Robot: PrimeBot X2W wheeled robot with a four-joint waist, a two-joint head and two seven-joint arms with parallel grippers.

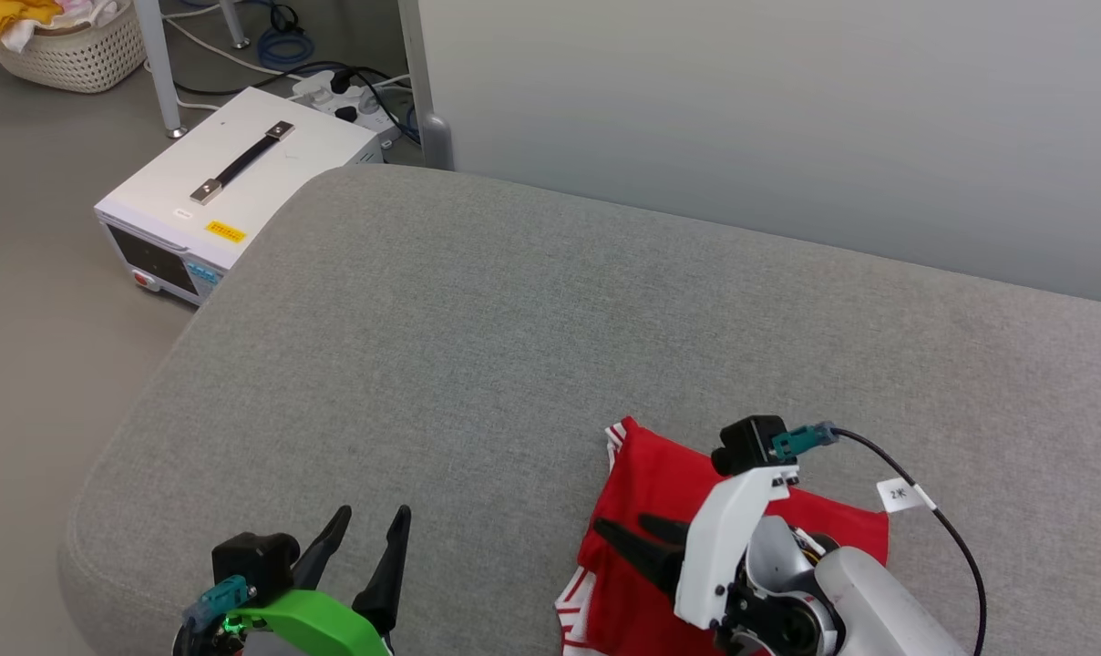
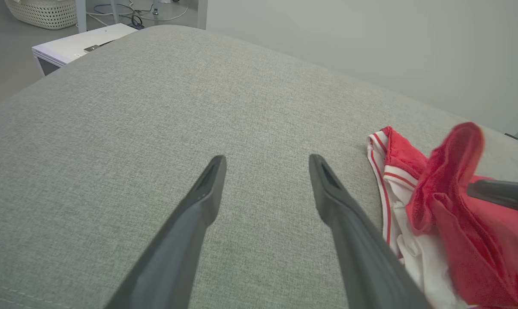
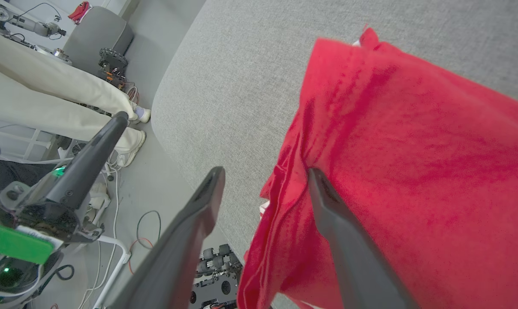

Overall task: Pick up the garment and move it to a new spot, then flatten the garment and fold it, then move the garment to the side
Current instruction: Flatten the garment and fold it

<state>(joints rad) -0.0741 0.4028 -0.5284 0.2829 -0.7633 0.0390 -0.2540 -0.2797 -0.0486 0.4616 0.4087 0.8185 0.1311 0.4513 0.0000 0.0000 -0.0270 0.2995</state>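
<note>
A: Where is the garment [image 1: 660, 483]?

B: On the grey cushion [image 1: 514, 319], at the near right in the head view, close to the front edge. It lies in a rough rectangle. Mostly red cloth shows, with a white sleeve and red-striped trim along its left side.

A: And the right gripper [image 1: 620, 521]?

B: Right over it. The pale forearm comes in from the lower right, and the two dark fingers point across the cloth towards the robot's left.

A: Does it have hold of the cloth?

B: No clamp that I can see. In the right wrist view the gripper [image 3: 264, 171] stands wide apart. One finger lies against the red cloth [image 3: 413, 150] and the other sits past the cloth's edge, over bare cushion. A loose fold of that edge hangs in the gap. Whether the finger presses on the cloth or only rests beside it, I cannot tell.

A: Anything from the other wrist?

B: The left wrist view shows a red fold [image 2: 456, 223] standing up just beside one dark finger of the right gripper.

A: And the left gripper [image 1: 375, 512]?

B: At the lower left, well apart from the garment. It [image 2: 266, 158] is spread wide over bare cushion, with nothing between its fingers.
</note>
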